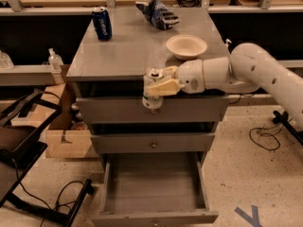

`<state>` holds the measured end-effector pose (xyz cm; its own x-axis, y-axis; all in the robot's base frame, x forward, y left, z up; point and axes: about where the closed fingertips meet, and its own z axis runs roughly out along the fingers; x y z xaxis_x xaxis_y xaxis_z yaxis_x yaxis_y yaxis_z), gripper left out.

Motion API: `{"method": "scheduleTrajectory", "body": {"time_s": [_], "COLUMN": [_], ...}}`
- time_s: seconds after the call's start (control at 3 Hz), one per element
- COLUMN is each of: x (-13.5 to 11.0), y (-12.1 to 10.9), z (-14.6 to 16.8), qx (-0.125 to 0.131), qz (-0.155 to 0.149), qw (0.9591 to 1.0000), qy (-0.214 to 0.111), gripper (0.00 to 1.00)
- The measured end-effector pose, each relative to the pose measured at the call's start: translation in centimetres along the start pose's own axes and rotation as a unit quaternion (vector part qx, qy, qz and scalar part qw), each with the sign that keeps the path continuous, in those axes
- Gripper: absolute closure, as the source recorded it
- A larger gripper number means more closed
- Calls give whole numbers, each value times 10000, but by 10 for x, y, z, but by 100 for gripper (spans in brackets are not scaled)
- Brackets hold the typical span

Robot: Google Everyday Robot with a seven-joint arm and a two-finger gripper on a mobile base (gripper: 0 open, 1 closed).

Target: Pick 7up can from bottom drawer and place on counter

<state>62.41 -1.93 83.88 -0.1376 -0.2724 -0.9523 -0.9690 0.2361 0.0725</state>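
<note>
Evidently past the pick and into the carry. Tool [160, 86] at the end of the white arm [255, 72], closed sideways round the middle of the 7up can [150, 99], pinching it upright or nearly so. Can out of the bottom drawer [154, 186], hanging high above that drawer's open, bare grey inside, just in front of the front edge of the desk [128, 51] and across the face of the top drawer [199, 109]. Rim of the can a little above the desk surface, lower body below it. Hence the main hazard: if pushed straight in at this height, would likely strike the desk edge side-on and twist in the grip or be prised loose. Needs lifting first, base above the surface. Could slip too, smooth metal held only at two sides; if dropped from here, would probably land in the open drawer or on the floor. Worth watching the cream bowl [186, 46] as well, near the front right of the desk and close beside the arm, easily shoved by an inward sweep. Dark blue can [102, 23] and crumpled dark item [157, 14] at the back, well apart, no likely trouble. Best set down gently on the bare stretch at front left, or risk tipping the can on a tilted release.
</note>
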Motion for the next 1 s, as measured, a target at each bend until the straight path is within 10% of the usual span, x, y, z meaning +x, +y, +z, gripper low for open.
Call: {"method": "scheduleTrajectory", "body": {"time_s": [0.33, 1.0], "x": [-48, -102], "y": [-7, -96], "z": [-17, -11], "qx": [131, 357], "qz": [-165, 167], "qw": [9998, 9990], "qy": [52, 219], "gripper": [100, 100]}}
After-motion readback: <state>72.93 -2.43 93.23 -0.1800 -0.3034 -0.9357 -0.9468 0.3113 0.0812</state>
